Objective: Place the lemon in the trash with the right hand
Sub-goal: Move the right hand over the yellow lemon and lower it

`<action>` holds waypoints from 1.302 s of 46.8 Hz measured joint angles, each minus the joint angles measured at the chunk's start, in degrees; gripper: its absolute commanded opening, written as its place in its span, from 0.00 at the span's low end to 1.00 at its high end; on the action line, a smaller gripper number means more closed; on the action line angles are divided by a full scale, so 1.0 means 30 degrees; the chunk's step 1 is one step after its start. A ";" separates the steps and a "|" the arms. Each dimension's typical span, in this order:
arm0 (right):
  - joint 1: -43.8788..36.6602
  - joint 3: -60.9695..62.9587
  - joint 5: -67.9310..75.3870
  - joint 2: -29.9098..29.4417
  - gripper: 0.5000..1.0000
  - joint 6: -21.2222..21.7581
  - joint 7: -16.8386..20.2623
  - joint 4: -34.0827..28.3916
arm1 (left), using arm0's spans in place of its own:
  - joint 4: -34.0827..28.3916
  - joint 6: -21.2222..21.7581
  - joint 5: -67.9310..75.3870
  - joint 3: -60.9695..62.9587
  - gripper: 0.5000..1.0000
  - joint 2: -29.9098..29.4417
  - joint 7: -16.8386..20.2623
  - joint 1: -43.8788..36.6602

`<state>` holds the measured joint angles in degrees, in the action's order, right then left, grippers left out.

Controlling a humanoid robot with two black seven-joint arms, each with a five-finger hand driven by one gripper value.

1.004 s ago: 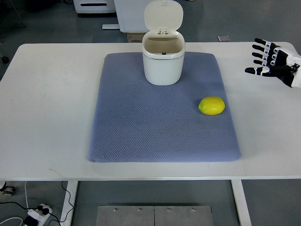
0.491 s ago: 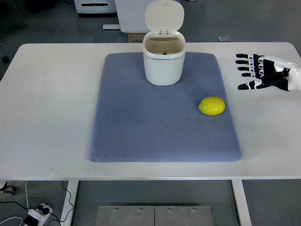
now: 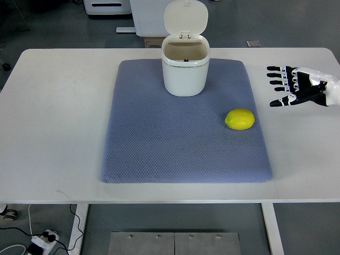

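Your lemon [image 3: 239,119] is a bright yellow, smooth oval lying on its side, with a slightly darker shade along its near edge. It sits on the right part of the blue-grey mat [image 3: 159,143], close to the mat's right border and nearer to you than the bin. Nothing touches it.

The white trash bin [image 3: 185,71] stands upright at the far middle of the mat, its hinged lid [image 3: 185,17] tipped up and back so you see straight into the brownish interior. The bottom of the bin is in shadow and you cannot make out what lies there.

Your right robot hand [image 3: 295,86] hovers over the bare white counter [image 3: 53,106] off the mat's right edge, farther back than the lemon and well apart from it. Its black-and-white fingers [image 3: 279,75] are spread apart, pointing left, with the thumb lowest, and they hold nothing. The wrist is cut off by the right edge of the view, so you see none of the arm behind it.
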<state>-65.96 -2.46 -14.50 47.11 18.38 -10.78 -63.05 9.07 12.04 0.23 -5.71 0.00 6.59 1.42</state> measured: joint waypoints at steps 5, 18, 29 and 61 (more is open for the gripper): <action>-0.0067 -0.0237 -0.0207 0.0003 1.00 -0.0108 0.0053 -0.0005 | 0.0004 0.0000 0.0000 0.0000 1.00 0.0000 0.0000 -0.0005; -0.1975 -0.1797 -0.4487 0.0012 1.00 -0.1082 -0.0193 -0.0345 | 0.0008 0.0000 0.0001 0.0000 1.00 0.0000 0.0000 -0.0007; -0.4947 -0.4819 -0.4986 -0.0221 1.00 -0.1153 -0.0191 -0.0810 | 0.0006 0.0000 -0.0004 -0.0001 1.00 0.0000 -0.0001 -0.0006; -1.0905 -1.1464 -0.2652 -0.4656 1.00 -0.1638 0.0002 -0.0518 | -0.0001 0.0000 0.0005 -0.0003 1.00 0.0001 0.0000 0.0006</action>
<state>-98.68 -36.85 -22.45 33.14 13.47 -10.77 -64.60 9.07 12.04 0.25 -5.72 0.00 6.59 1.44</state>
